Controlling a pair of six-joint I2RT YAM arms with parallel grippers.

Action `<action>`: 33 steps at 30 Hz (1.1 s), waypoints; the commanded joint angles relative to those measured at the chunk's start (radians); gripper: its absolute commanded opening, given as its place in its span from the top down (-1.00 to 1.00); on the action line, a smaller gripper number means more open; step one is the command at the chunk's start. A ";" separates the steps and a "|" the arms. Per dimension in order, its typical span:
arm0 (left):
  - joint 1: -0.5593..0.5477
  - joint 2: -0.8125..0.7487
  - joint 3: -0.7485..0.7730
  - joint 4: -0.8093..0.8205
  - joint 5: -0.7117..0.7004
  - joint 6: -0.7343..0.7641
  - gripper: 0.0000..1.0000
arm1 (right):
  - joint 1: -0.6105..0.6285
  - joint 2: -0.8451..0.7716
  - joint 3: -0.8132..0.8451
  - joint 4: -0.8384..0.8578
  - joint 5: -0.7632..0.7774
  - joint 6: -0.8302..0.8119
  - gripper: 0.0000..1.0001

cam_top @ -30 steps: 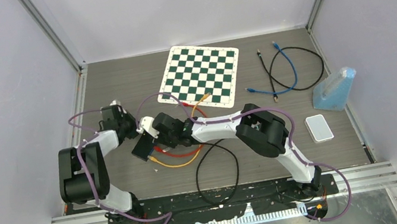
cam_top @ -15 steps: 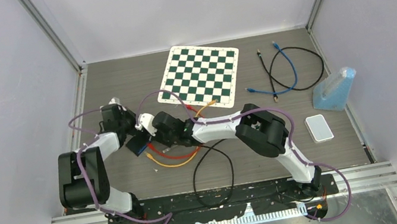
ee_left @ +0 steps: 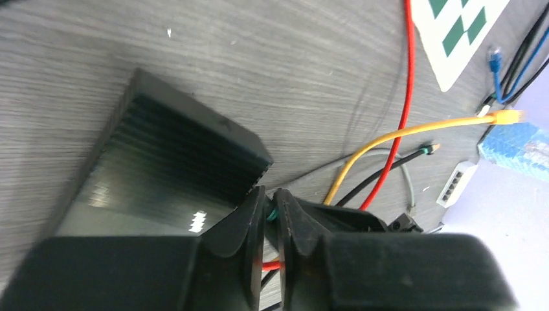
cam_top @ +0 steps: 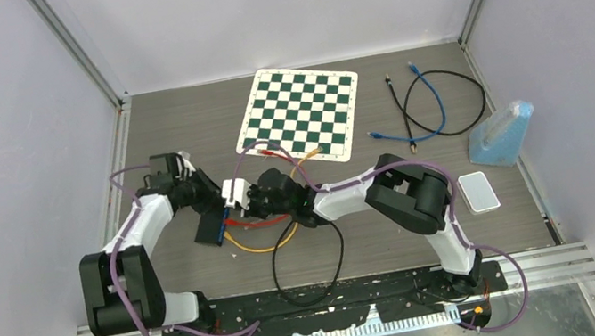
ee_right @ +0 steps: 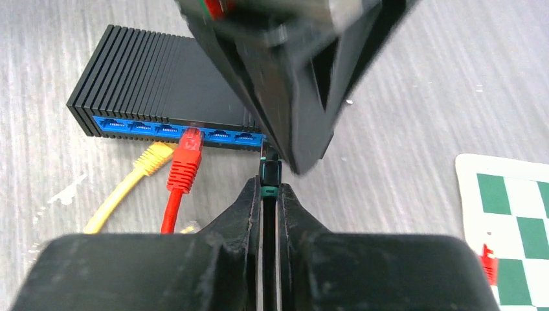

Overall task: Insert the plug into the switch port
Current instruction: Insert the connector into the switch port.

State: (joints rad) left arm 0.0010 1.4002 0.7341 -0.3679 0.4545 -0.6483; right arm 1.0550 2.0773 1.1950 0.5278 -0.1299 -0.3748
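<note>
The black switch lies on the table left of centre; the right wrist view shows its row of blue ports. A red plug sits in a middle port. A yellow plug lies on the table before the ports. My right gripper is shut on a black plug with a green band, its tip a short way from the right-hand ports. My left gripper, jaws almost together, hangs over the switch's right end beside the plug tip; whether it touches it is unclear. The two grippers meet in the top view.
Red, yellow and black cables loop on the table near the switch. A chessboard mat lies behind. Blue and black cables, a blue object and a white box lie on the right.
My left gripper has risen a little, still meeting the right gripper over the switch. The switch has shifted slightly. The right gripper has risen a little with the black cable.
</note>
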 commanded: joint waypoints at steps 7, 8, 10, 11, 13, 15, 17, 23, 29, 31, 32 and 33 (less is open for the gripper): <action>0.091 -0.099 0.131 -0.221 -0.056 0.117 0.35 | -0.068 -0.128 -0.068 0.178 -0.082 -0.054 0.90; 0.097 -0.103 0.136 -0.226 -0.067 0.125 0.32 | -0.069 -0.131 -0.063 0.143 -0.092 -0.058 0.90; 0.109 -0.107 0.145 -0.235 -0.084 0.144 0.26 | -0.068 -0.136 -0.057 0.105 -0.138 -0.067 0.90; 0.115 -0.104 0.149 -0.237 -0.085 0.154 0.21 | -0.067 -0.140 -0.063 0.103 -0.142 -0.070 0.90; 0.133 -0.094 0.162 -0.244 -0.056 0.185 0.11 | -0.063 -0.158 -0.094 0.123 -0.143 -0.074 0.90; 0.147 -0.094 0.183 -0.269 -0.035 0.232 0.05 | -0.063 -0.185 -0.126 0.152 -0.128 -0.078 0.89; 0.159 -0.103 0.209 -0.300 -0.031 0.283 -0.01 | -0.067 -0.218 -0.152 0.166 -0.114 -0.093 0.90; 0.188 -0.158 0.229 -0.292 0.077 0.335 -0.20 | -0.118 -0.307 -0.225 0.235 -0.153 -0.070 0.90; 0.191 -0.165 0.203 -0.195 0.280 0.334 -0.28 | -0.168 -0.371 -0.295 0.324 -0.218 -0.015 0.90; 0.191 -0.170 0.198 -0.166 0.322 0.324 -0.29 | -0.183 -0.393 -0.322 0.354 -0.230 0.001 0.90; 0.190 -0.174 0.185 -0.112 0.356 0.304 -0.29 | -0.188 -0.400 -0.335 0.363 -0.235 0.008 0.90; 0.191 -0.175 0.163 -0.053 0.403 0.271 -0.29 | -0.197 -0.411 -0.341 0.380 -0.248 0.021 0.90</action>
State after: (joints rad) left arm 0.1864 1.2510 0.9325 -0.5995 0.6655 -0.3359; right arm 0.8776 1.7515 0.8772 0.7330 -0.3172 -0.4053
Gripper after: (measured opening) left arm 0.642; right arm 0.128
